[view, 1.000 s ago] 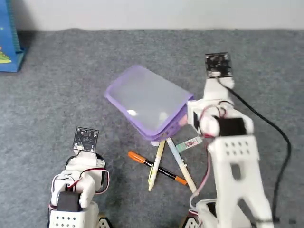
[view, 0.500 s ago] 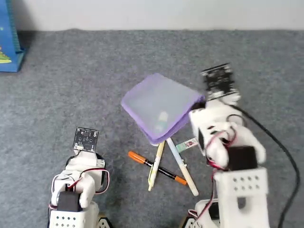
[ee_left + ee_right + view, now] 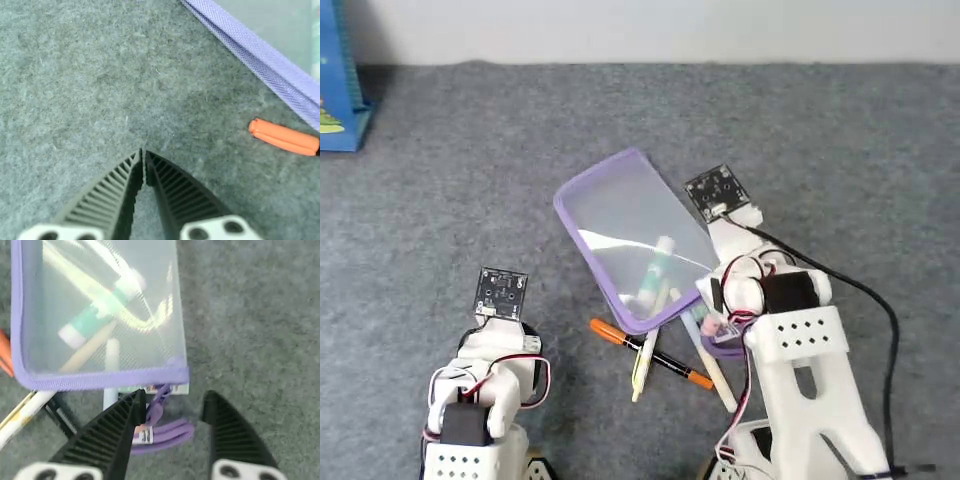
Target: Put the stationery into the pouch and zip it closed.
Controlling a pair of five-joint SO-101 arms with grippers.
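Lying flat again, pouch (image 3: 620, 225) over pens (image 3: 665, 361)

This is looking like a small robotics lab or a maker's test bench. Two white, printed-looking arms, the left arm (image 3: 480, 410) and the right arm (image 3: 805, 370), are sitting side by side with bare servo wires (image 3: 760, 275) showing and uncased camera boards (image 3: 501, 292) riding on their wrists. A black cable (image 3: 885, 320) is trailing off the right arm. Grey felt-like matting is covering the worktop (image 3: 440, 160), and a plain white wall (image 3: 620, 30) is running behind it. A blue box (image 3: 338, 90) is standing at the edge, and a clear pouch (image 3: 620, 220) and loose pens (image 3: 642, 370) are lying on the matting.
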